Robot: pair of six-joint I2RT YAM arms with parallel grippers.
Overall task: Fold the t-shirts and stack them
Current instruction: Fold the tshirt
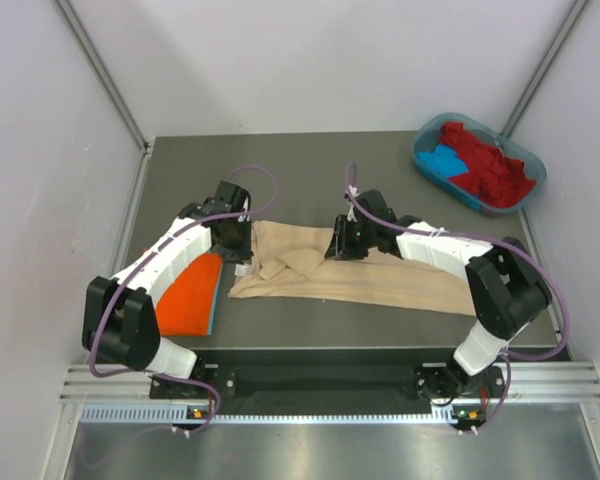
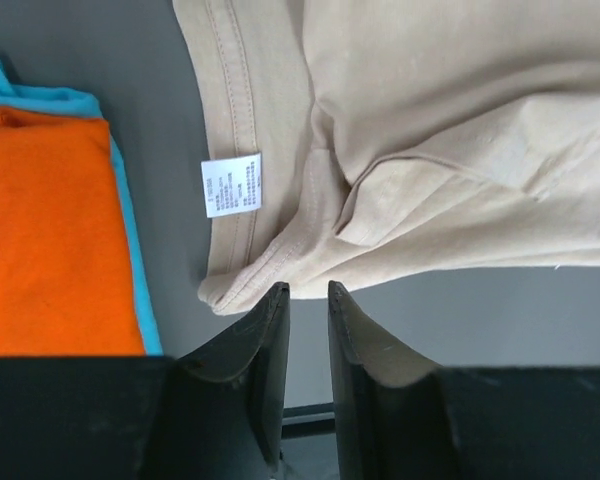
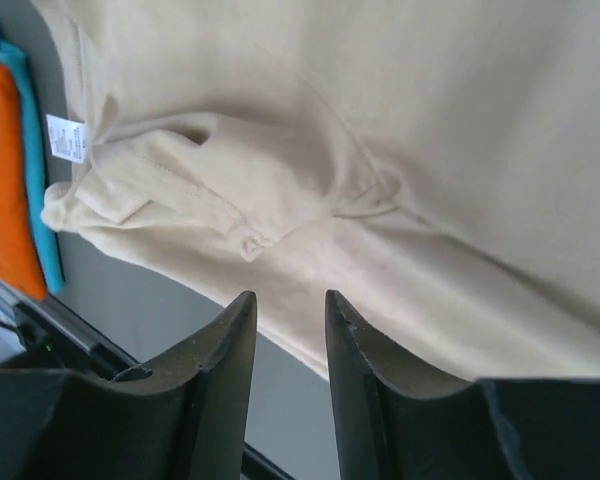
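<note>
Pale, plain walls (image 1: pixel 40 150) close in a small booth on three sides. A dark grey surface (image 1: pixel 310 170) fills its floor, with a silver metal rail (image 1: pixel 330 400) along the near edge where two arms are bolted.

The left arm (image 1: pixel 170 255) and the right arm (image 1: pixel 450 250), both white and black, reach inward over the middle of the surface.

A beige-tan t-shirt (image 1: pixel 380 280) lies there, stretched in a long band from left of centre toward the right edge, with rumpled folds at its left end.

A teal-blue oval tub (image 1: pixel 528 195) sits at the far right corner, well apart from the arms. Red t-shirts (image 1: pixel 485 165) and a blue t-shirt (image 1: pixel 442 162) are heaped loosely inside it.

A folded orange t-shirt (image 1: pixel 190 295) lies at the near left, beside the beige one, on top of a turquoise t-shirt (image 1: pixel 214 300) whose edge shows along its side.

The left jaws hang over the beige shirt's left end. They are parted by a narrow gap, nothing between them, their tips well above the cloth.

The right jaws hang above the shirt's rumpled middle, near a folded sleeve. They are also parted by a narrow gap and grip nothing; whether they touch the cloth cannot be told.

A small white label (image 2: pixel 231 184) lies on the stitched hem near the left jaws.
</note>
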